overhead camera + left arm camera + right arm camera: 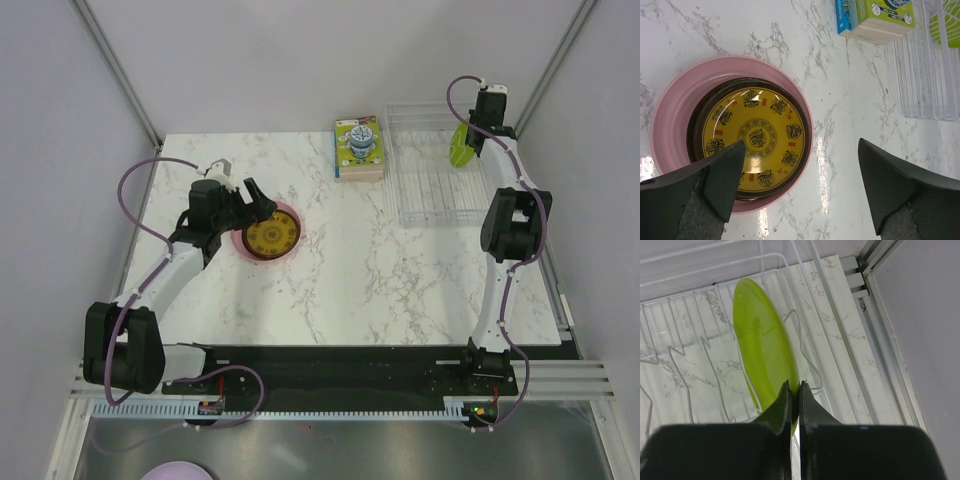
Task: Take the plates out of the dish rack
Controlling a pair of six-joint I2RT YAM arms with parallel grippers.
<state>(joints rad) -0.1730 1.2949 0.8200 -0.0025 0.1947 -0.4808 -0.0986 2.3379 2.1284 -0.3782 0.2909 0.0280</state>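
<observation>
now, on the table [400, 280], the rack [430, 195] sits far right. the pink plate [675, 115] lies at left, the yellow plate [757, 135] nested in it, under the spread left jaws. the right jaws pinch the green plate [762, 340] standing on edge in the rack.

Overhead view spans the table [400, 300]; both close wrist views share the dish rack [430, 190].

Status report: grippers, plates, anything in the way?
Left gripper open over yellow plate, stacked in pink plate. Right gripper shut on lime green plate, standing in dish rack. No obstruction visible.
</observation>
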